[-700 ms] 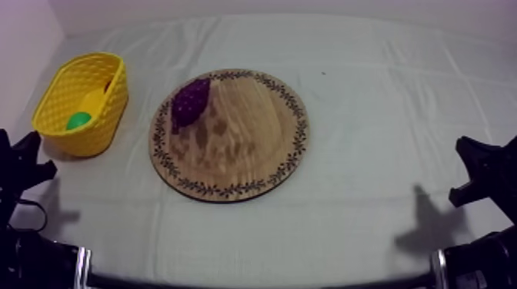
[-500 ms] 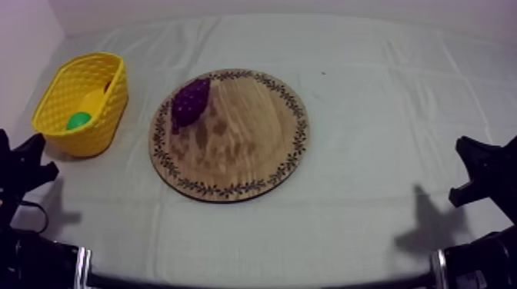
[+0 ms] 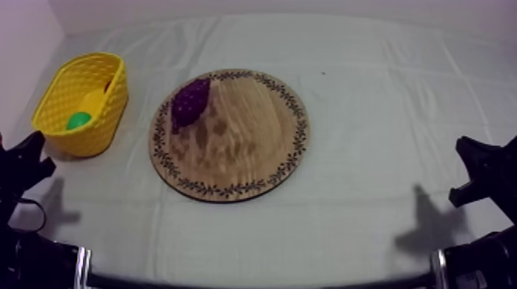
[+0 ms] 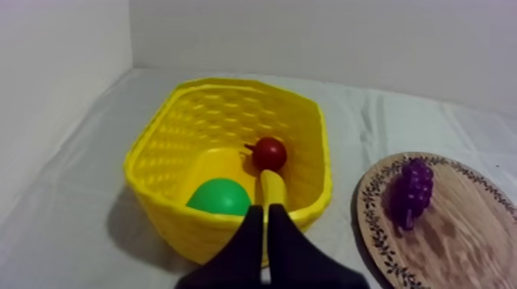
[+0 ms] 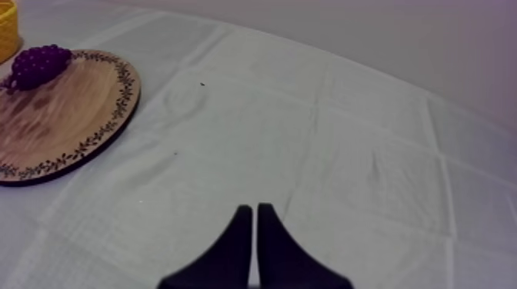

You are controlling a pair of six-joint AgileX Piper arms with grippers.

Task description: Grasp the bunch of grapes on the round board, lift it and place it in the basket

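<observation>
Top view puts you at the start, nothing grasped; the dark purple knobbly bunch of grapes (image 3: 190, 101) lies on the round wooden board (image 3: 246, 131), by its rim nearest the yellow lattice basket (image 3: 98, 127); your left gripper (image 4: 264, 214) and right gripper (image 5: 255, 209) are both pressed together; next, likely spread the left and reach.

yellow basket (image 5: 6, 23) mostly beyond picture's edge

Grey-white clothed table (image 3: 385, 115), yellow basket (image 3: 108, 115) beside wooden board (image 3: 246, 131)

looks like lab bench: cloth-covered table (image 3: 385, 115), bare white wall (image 4: 323, 38) behind.
</observation>
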